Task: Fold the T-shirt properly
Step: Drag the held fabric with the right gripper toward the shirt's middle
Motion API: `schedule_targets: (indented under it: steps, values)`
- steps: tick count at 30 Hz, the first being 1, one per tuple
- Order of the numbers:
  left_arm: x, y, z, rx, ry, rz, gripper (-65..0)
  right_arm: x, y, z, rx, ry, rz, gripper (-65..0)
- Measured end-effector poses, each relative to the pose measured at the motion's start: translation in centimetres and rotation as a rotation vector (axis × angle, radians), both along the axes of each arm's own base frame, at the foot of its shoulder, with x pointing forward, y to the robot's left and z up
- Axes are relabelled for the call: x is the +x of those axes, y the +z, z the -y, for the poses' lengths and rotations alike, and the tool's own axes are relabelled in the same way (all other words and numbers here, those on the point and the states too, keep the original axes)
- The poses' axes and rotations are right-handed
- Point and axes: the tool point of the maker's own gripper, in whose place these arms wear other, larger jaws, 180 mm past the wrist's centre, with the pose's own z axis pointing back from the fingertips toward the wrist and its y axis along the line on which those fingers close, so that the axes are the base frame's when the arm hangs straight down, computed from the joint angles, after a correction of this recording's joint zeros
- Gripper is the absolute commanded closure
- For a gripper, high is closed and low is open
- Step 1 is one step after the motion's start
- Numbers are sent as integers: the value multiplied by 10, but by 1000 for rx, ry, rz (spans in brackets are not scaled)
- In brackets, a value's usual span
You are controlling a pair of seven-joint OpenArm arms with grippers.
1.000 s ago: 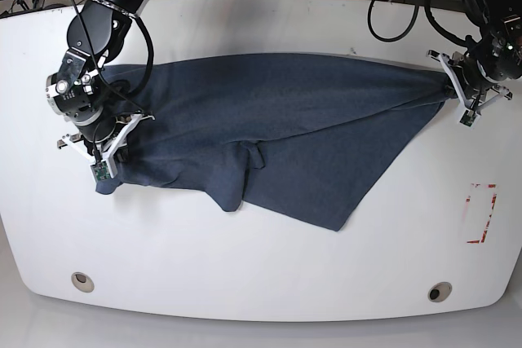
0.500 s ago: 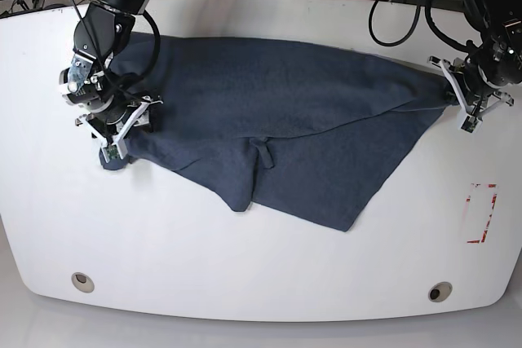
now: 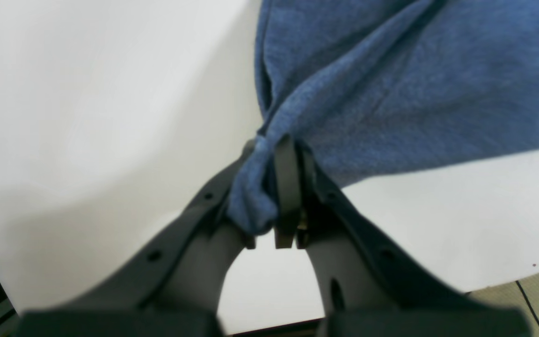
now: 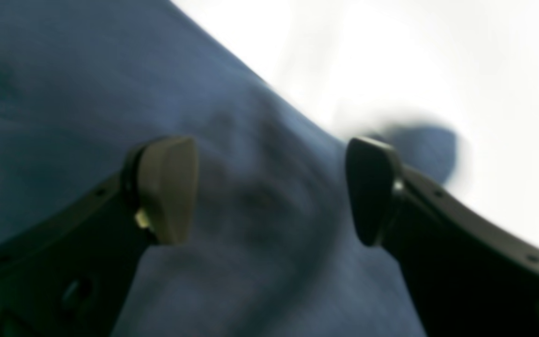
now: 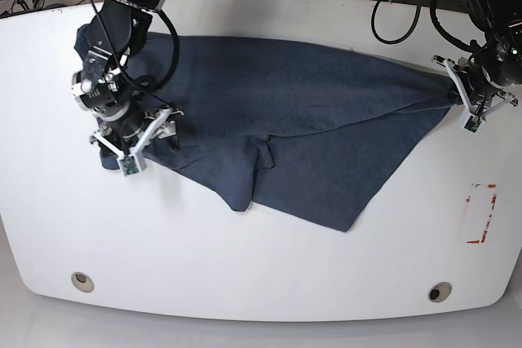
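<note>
While flat: one T-shirt.

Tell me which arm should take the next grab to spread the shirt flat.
The right one, probably. The right gripper is open above the T-shirt, free to re-grasp. The left gripper is shut on a bunched corner at the far edge, anchoring the cloth over the table.

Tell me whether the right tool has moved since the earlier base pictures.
Yes. In the base view the right tool has shifted toward the picture's right, away from the table's left edge, and its jaws now stand apart above the T-shirt.
</note>
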Motion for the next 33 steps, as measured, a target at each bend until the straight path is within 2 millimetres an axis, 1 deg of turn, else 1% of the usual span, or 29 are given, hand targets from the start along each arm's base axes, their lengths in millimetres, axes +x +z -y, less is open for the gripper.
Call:
schedule_targets:
  steps: [3,6,12,17,21,25,29,33]
  values:
    - [0,0,0,1,0,-1,0,10,2,-27,19,71,11,-466]
    - [0,0,0,0,0,0,0,21,-1,-45,43,116,4,-466]
    - [0,0,0,0,-1,-1,0,42,-10,-65,85,152,-34,-466]
    - [0,0,1,-2,-2,0,0,67,-11,-86,175,173,-7,-466]
    - [0,-1,0,1,-1,-3,0,84,-18,-96,229,177,-32,-466]
    - [-1,-1,1,0,-1,-3,0,101,-19,-106,296,177,-11,-466]
    - [-1,-1,1,0,-1,-6,0,112,-24,-112,334,179,-26,-466]
    - [-1,-1,0,2,-1,-6,0,120,-24,-119,372,179,-24,-466]
